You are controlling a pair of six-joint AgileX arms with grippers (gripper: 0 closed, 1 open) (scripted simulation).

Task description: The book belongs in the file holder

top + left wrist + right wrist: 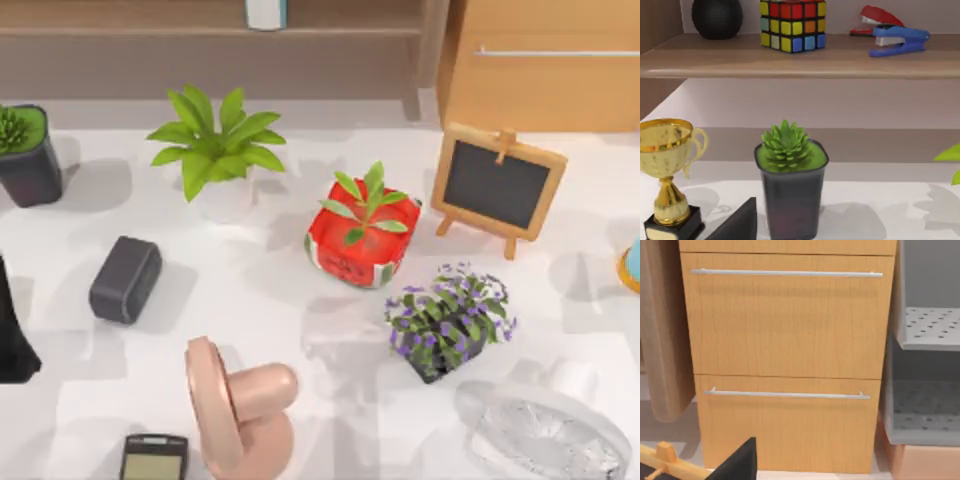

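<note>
While the book (265,13) stands upright on the shelf at twelve o'clock, beyond the red plant pot (358,243), both arms' jaws cannot be told as released or clenched.

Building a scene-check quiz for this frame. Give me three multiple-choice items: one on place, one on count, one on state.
1. Where is the book?
A. Upright on the shelf behind the table
B. Flat on the table beside the red pot
C. On top of the drawer cabinet

2. How many bar handles does the front of the wooden cabinet show?
A. One
B. Two
C. Four

3. In what state is the chalkboard?
A. Lying face down
B. Standing on its easel, blank
C. Standing, covered in writing

Answers:
1 A: the book stands on the shelf at the far edge of the top view.
2 B: the cabinet carries two handles, one per drawer.
3 B: the chalkboard is propped up, with a plain dark face.
</note>
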